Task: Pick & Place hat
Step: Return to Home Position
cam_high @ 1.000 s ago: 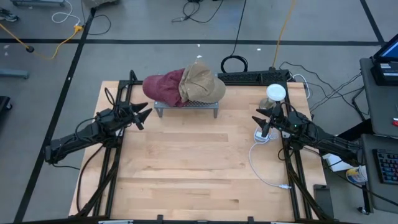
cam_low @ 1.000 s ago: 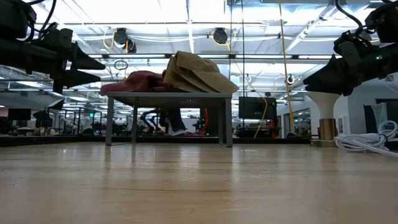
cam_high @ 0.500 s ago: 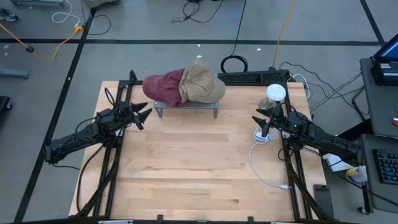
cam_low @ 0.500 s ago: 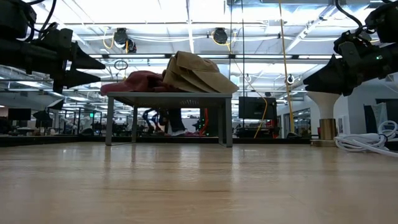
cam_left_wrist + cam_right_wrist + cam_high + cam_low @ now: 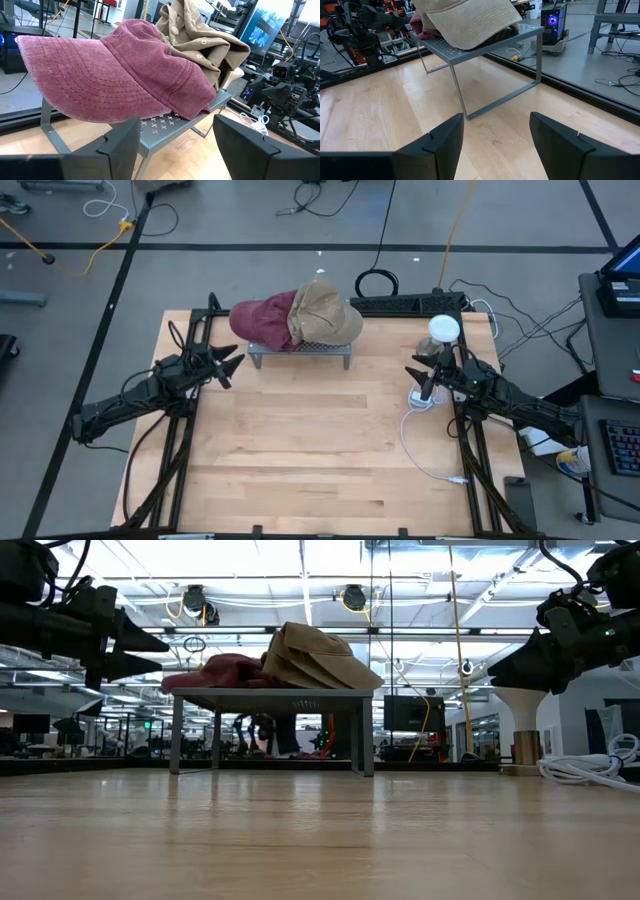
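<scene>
The wooden bench [image 5: 300, 460] fills the middle of the high view, with a dark arm reaching in from each side and most of its surface bare. At the middle of its far edge stands a grey perforated metal shelf [image 5: 300, 353] on thin legs. A maroon cap [image 5: 258, 320] lies on the shelf's left part, with its brim hanging past that end. The light brown caps [image 5: 325, 315] sit in a stack on the shelf's right part, resting against and partly over the maroon cap's right side. The low view shows folded layers in the stack, though how many caps are in it cannot be told. The left tool [image 5: 232, 366] hangs above the bench's left edge, well apart from the shelf and pointing toward it. Its two fingers are spread wide with nothing between them. The right tool [image 5: 416, 380] hangs above the right edge, raised off the wood, and its fingers are likewise spread wide and hold nothing. Below the right tool a white cable [image 5: 418, 442] lies coiled on the bench, and one end trails toward the near right edge. A white round-topped stand [image 5: 444, 330] stands at the far right corner, just beyond the right tool.
</scene>
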You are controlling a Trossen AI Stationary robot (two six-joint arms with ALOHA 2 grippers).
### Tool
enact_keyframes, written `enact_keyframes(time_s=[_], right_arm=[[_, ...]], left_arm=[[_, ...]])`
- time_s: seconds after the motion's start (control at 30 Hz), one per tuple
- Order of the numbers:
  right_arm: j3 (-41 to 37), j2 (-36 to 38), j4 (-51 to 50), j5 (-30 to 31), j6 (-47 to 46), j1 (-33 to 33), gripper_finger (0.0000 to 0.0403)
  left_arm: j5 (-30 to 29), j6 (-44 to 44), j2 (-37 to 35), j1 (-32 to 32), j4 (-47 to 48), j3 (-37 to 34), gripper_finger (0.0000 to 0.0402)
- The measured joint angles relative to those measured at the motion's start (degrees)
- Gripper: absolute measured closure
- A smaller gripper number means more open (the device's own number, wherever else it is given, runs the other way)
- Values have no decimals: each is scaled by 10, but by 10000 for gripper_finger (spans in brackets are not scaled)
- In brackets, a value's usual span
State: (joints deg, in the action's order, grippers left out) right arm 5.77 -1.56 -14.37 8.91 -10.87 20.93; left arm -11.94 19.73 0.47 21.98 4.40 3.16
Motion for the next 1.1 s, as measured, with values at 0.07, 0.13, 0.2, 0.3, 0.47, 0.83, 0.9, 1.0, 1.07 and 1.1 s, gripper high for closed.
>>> enact_keyframes(time_s=[0.07, 0.13, 0.2, 0.3, 0.47, 0.83, 0.9, 1.0, 1.07, 1.1], right_arm=[[0, 0, 0, 0, 0, 0, 183], [0, 0, 0, 0, 0, 0, 183], [0, 0, 0, 0, 0, 0, 183], [0, 0, 0, 0, 0, 0, 183], [0, 0, 0, 0, 0, 0, 183], [0, 0, 0, 0, 0, 0, 183], [0, 0, 0, 0, 0, 0, 183], [0, 0, 0, 0, 0, 0, 183], [0, 0, 0, 0, 0, 0, 183], [0, 0, 0, 0, 0, 0, 183]], left_arm=[[0, 0, 0, 0, 0, 0, 142], [0, 0, 0, 0, 0, 0, 137], [0, 0, 0, 0, 0, 0, 133], [0, 0, 0, 0, 0, 0, 131], [0, 0, 0, 0, 0, 0, 142], [0, 0, 0, 0, 0, 0, 153], [0, 0, 0, 0, 0, 0, 150], [0, 0, 0, 0, 0, 0, 143], [0, 0, 0, 0, 0, 0, 138], [0, 0, 0, 0, 0, 0, 136]])
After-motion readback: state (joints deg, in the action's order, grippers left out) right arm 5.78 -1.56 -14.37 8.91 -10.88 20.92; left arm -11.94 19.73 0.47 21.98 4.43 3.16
